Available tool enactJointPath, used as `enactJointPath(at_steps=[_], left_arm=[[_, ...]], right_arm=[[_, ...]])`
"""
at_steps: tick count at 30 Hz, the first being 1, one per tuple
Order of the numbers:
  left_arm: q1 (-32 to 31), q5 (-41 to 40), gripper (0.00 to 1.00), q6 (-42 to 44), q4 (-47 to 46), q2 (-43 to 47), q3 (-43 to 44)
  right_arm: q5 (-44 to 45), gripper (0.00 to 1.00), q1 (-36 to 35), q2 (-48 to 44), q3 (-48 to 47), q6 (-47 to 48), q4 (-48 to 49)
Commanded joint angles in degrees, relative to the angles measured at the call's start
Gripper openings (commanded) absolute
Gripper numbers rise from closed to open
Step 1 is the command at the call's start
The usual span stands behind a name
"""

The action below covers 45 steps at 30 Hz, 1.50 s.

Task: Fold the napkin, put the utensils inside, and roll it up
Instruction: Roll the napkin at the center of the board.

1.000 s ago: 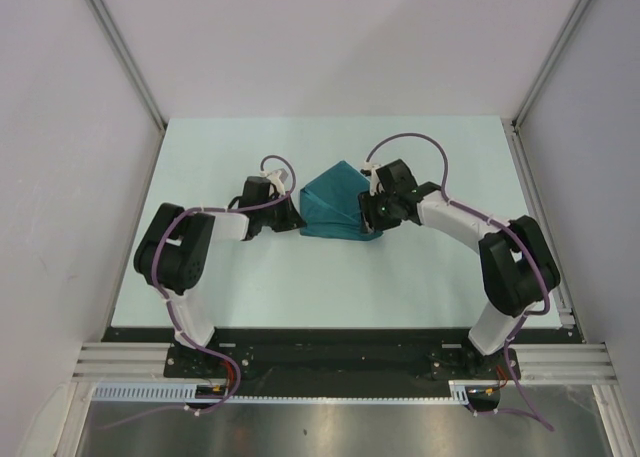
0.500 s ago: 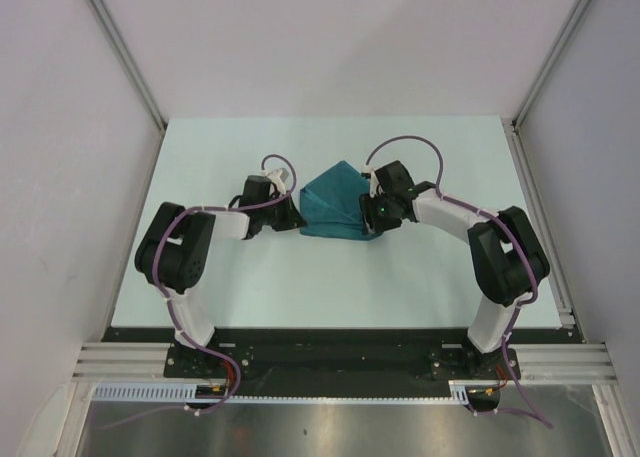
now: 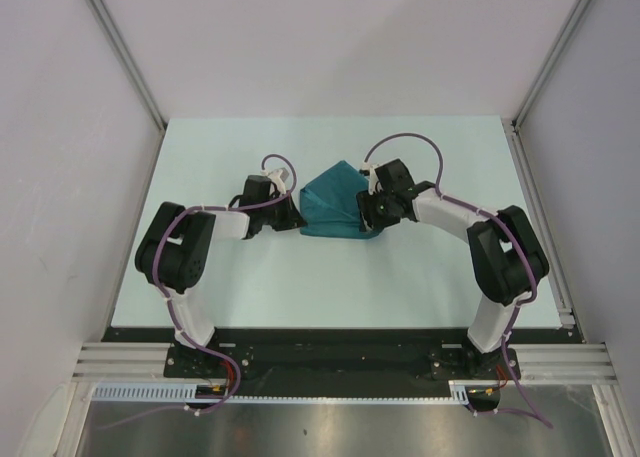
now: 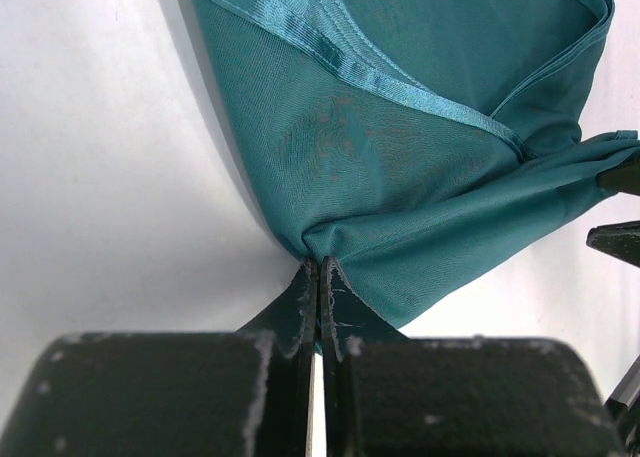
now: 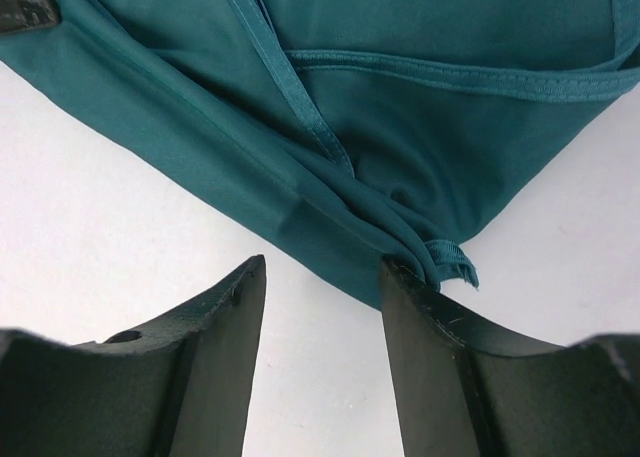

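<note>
Since a second ago my right arm has swung a little inward, keeping the right claw [image 5: 322, 272] at the near right corner of the napkin [image 3: 335, 205]. The left arm and the cloth look unchanged.

The napkin lies mid-worktop [image 3: 330, 277] between the two arms, gathered into a rough triangle with its point away from me and hemmed layers overlapping on top. The left claw [image 4: 318, 277] is pressed together, pinching the near left corner of the cloth. The right claw is spread, with the hemmed corner sitting just at the inner face of one finger and nothing gripped.

I can't see the fork in any view, so I judge I'm in the folding step, with loading and rolling yet to come.

Next I'd ease the right claw forward so the corner sits properly between the fingers, then close on all the layers. After that both corners need to lift together, evenly, so the fold doesn't skew or slip apart.
</note>
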<state>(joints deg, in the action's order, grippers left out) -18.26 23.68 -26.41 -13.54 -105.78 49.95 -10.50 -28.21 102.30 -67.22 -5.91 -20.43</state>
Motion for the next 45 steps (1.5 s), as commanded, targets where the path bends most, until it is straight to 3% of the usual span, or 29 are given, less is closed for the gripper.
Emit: enactJointPath(at_steps=[1,20,38,45], left_arm=[[-0.4,-1.4,0.0,2.2,2.3,-1.9,0.8],[-0.4,-1.3,0.0,2.1,2.6,-1.5,0.9],[0.8,-0.4,0.0,3.1,5.9,-2.8,2.7],[0.8,0.2,0.0,4.6,8.4,-4.0,4.4]], right_arm=[[-1.0,0.54,0.5,0.6,-3.0,0.6,3.3],[-0.9,0.54,2.7,5.9,-2.7,0.5,2.6],[-3.9,0.57,0.2,1.8,5.1,-0.5,1.1],[-2.2,0.68,0.5,-1.0,0.3,2.1,-0.8]])
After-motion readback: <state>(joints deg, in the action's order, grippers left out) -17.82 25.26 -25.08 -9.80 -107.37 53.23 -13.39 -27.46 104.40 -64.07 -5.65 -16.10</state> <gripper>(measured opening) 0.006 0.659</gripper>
